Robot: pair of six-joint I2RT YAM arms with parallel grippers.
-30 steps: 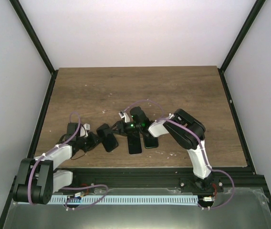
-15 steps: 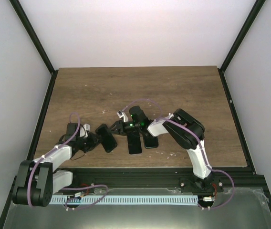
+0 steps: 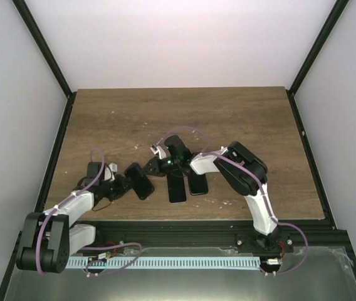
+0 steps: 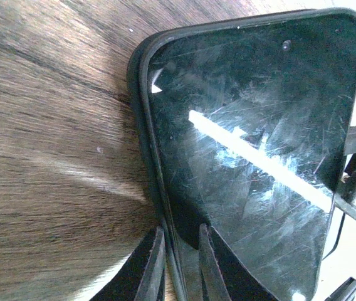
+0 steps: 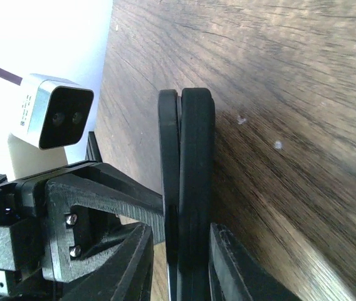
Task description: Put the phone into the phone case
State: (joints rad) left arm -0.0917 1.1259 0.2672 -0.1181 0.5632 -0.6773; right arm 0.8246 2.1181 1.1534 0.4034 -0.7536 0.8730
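Observation:
The phone [image 3: 141,180], black with a glossy scratched screen [image 4: 253,157], sits inside a dark-looking rim, the phone case [image 4: 141,125]. No white ring shows. My left gripper [image 3: 126,184] is shut on the near edge of phone and rim [image 4: 179,235]. My right gripper [image 3: 157,165] straddles the other end. In the right wrist view the thin phone [image 5: 168,157] and the thicker case [image 5: 195,157] show edge-on between its fingers [image 5: 179,232]. The right finger touches the case and a sliver of gap shows at the left finger.
Two other black slabs [image 3: 177,188] [image 3: 197,183] lie side by side just right of the grippers, under the right arm. The wooden table [image 3: 228,119] stretches behind them. A black frame rail [image 3: 215,229] runs along the near edge.
My right gripper has moved left along the table, closer to the left gripper and the phone. The left arm and the phone have barely moved.

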